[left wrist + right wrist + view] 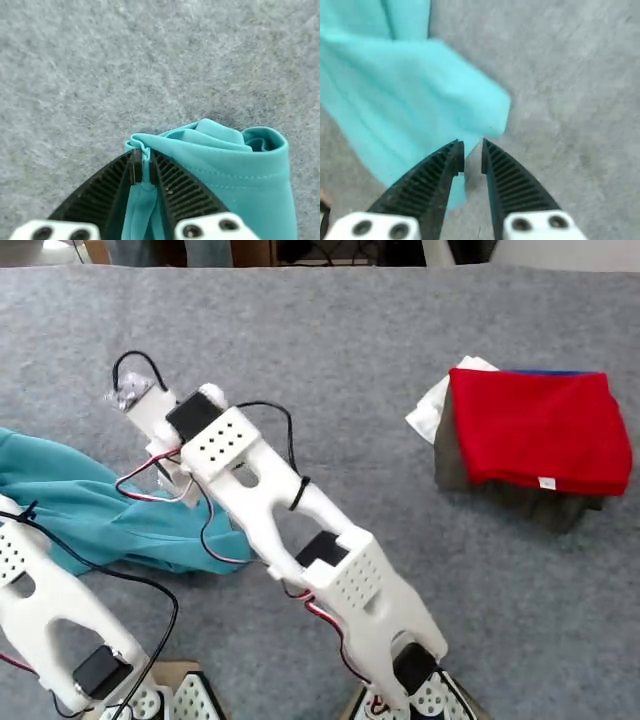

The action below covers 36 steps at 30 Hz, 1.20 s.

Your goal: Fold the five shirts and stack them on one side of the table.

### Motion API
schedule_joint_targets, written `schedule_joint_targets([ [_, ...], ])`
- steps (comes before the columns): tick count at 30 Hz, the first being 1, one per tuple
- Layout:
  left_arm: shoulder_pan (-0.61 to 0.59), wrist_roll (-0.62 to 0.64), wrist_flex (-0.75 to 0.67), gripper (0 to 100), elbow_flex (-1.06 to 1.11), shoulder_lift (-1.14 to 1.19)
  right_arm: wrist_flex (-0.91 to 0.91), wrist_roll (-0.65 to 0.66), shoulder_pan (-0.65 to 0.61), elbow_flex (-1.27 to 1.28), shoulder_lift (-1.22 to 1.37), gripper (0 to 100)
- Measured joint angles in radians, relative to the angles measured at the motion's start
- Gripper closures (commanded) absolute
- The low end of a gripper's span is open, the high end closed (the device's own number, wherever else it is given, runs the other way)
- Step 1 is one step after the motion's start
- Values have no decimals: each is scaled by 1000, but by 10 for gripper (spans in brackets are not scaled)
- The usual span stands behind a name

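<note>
Folding the teal shirt (90, 515) at the bench's (350, 360) left edge.
I clamp a fold in my left pincer (142, 165); my right pincer (472, 150), slightly parted over the cloth, must bite next.

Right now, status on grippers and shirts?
Left gripper shut on teal shirt. Right gripper slightly open over its edge. Folded stack apart, red on top.

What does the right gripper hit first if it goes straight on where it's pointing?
Most likely the teal shirt: a corner of it lies directly ahead of the right gripper, whose jaws stand slightly apart. The grey table cover lies beneath. The gap to the cloth is unclear from the wrist view.
</note>
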Motion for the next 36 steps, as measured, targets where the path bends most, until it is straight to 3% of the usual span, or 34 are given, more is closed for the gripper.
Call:
schedule_joint_targets([
  [8,0,0,0,971,0,3,-178,0,31,-2,181,848],
  [17,0,0,0,971,0,3,-232,-2,83,-28,209,848],
  [24,0,0,0,971,0,3,-189,0,83,-61,227,849],
  [30,0,0,0,971,0,3,-54,0,83,-281,227,849],
  [36,0,0,0,971,0,3,-34,0,83,-388,285,849],
])
